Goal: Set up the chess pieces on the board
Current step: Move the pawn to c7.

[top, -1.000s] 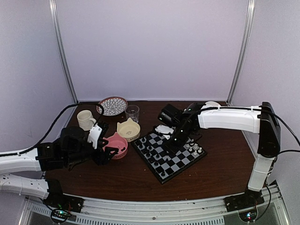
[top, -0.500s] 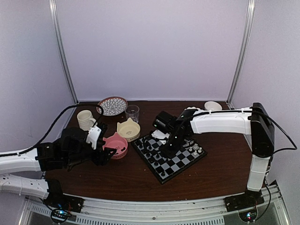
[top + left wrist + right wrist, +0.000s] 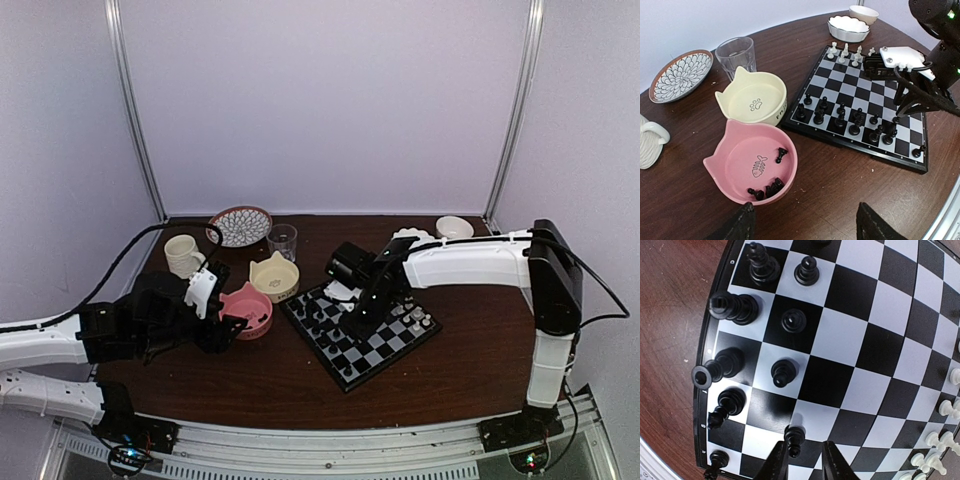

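pink bowl [image 3: 735, 145], cream bowl [image 3: 740, 97], glass [image 3: 736, 52] beside board [image 3: 840, 85]

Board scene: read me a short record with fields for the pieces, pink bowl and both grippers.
board: on the table, black pieces in two rows along one edge, white pieces at the opposite edge
pink bowl: beside the board, more black pieces inside
left gripper: open, empty, near the pink bowl
right gripper: low over the board, jaws slightly apart at one black piece

Plain pale-lilac walls [image 3: 320, 100] — slim metal posts [image 3: 135, 110] at the corners — enclose a dark brown wooden counter [image 3: 470, 370], evenly lit.
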